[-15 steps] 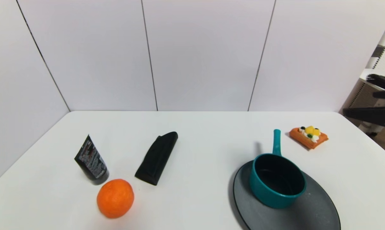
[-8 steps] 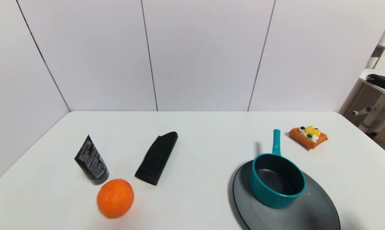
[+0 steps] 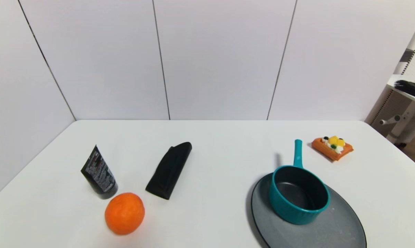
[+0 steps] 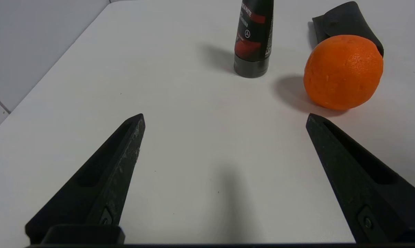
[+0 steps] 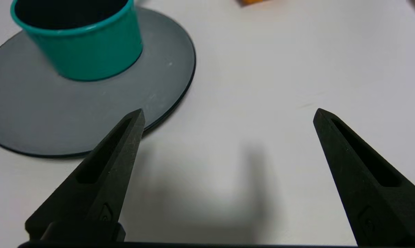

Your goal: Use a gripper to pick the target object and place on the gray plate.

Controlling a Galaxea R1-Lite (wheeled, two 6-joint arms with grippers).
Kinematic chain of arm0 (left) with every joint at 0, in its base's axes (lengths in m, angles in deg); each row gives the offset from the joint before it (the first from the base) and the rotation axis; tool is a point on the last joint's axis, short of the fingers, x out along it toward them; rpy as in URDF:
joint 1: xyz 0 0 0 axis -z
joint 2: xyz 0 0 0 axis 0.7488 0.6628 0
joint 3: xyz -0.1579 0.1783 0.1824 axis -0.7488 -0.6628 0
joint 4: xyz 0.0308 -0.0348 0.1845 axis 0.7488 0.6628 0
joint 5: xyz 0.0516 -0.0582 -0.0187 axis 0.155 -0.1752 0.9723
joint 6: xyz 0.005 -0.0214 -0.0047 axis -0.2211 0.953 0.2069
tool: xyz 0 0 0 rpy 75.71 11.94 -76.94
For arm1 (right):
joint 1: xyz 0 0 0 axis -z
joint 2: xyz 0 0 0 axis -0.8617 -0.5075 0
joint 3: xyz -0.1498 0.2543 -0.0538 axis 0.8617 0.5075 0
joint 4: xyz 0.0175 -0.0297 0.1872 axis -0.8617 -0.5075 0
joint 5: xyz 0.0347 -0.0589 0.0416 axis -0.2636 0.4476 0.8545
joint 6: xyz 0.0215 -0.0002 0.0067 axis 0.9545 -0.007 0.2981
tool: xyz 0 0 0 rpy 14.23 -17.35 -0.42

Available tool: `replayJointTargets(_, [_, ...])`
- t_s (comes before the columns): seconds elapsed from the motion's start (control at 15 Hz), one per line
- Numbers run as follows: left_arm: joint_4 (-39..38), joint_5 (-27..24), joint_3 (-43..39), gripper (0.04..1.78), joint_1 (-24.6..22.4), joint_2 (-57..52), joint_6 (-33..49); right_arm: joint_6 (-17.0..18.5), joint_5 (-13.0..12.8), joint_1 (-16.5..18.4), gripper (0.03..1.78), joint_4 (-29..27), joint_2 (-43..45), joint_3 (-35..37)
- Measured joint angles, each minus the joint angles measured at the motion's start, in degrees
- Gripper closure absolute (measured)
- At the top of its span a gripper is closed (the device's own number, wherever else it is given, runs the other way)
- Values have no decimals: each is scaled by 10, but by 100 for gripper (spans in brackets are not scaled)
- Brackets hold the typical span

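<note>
1. Nearest, on the robot's right, the right gripper hangs low over bare white table, fingers spread wide apart w/ nothing between them. It sits just off the plate's rim, not touching it. Neither gripper shows in the head view.
2. On the robot's left, the left gripper is likewise low over the table, fingers wide apart and empty. An orange lies just past one fingertip, apart from it.
3. Front right of the table: the plate, dark gray, round, black rim, partly cut off by the head view's bottom edge. In the right wrist view, the plate fills the near area beside one finger.
4. On the plate's far-left part stands the pan, teal, upright, dark inside. Its base rests on the plate; its straight handle points away from the robot, out over the plate's far rim above the table. From the right wrist, the pan shows its teal wall, base flat on the plate.
5. Front left: the orange, on the table.
6. Just behind the orange, to its left: a black tube, standing on its cap. From the left wrist, the tube has red print.
7. Right of the tube, mid-table: a black case, lying flat, long axis angled away to the right.
8. Farther back on the right, past the pan handle: an orange waffle toy w/ yellow and white toppings, well apart from the plate.
9. Beyond the table: white wall panels.
</note>
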Motion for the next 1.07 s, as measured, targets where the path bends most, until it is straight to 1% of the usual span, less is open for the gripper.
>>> replayJointTargets(0.13, [0,0,0,13,0,0,0,0,-20,-9,12,5,57,18])
replayJointTargets(0.27, [0,0,0,13,0,0,0,5,-28,-13,12,5,104,25])
replayJointTargets(0.33, [0,0,0,13,0,0,0,15,-31,-15,12,5,119,28])
replayJointTargets(0.4, [0,0,0,13,0,0,0,20,-32,-16,12,5,128,29])
replayJointTargets(0.6, [0,0,0,13,0,0,0,20,-33,-17,12,4,141,30])
replayJointTargets(0.87, [0,0,0,13,0,0,0,32,-30,-17,12,6,145,30])
replayJointTargets(1.07, [0,0,0,13,0,0,0,35,-33,-17,12,5,145,30])
